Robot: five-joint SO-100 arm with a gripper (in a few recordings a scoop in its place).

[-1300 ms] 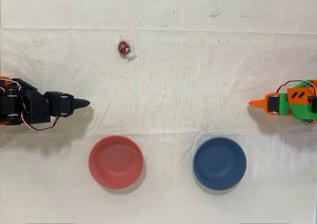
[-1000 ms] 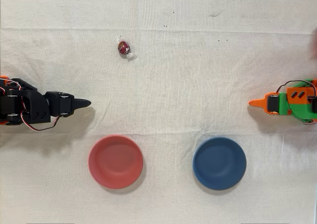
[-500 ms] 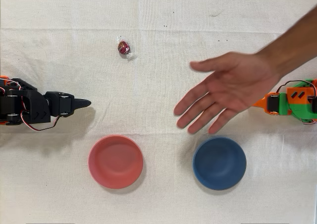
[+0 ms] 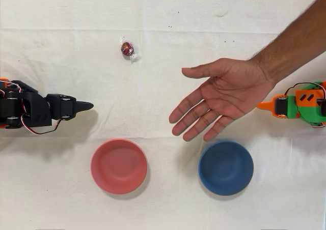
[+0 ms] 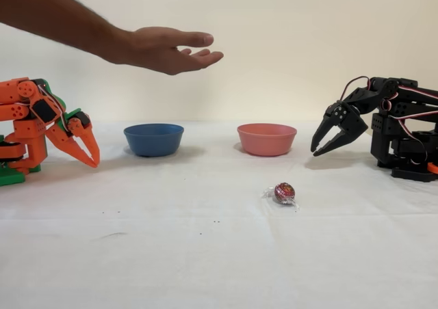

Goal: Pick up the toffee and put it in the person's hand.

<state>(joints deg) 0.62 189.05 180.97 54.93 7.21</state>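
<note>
toffee (image 5: 285,193) lies on the cloth, well apart from the gripper (image 5: 323,145), nearer the fixed camera and to its left. jaws shut, empty.

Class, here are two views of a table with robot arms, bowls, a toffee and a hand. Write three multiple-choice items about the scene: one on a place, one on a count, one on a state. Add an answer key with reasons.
1. Where is the toffee?
A. In the red bowl
B. On the cloth, apart from both bowls
C. In the hand

2. How many bowls are on the table?
A. One
B. Two
C. Three

3. What is the state of the black gripper?
A. Shut, holding nothing
B. Shut on the toffee
C. Shut on a bowl's rim

Key
1. B: the toffee lies alone on the cloth, away from the bowls and the hand.
2. B: one red bowl and one blue bowl are present.
3. A: in the fixed view its jaws are shut with nothing between them.
</note>
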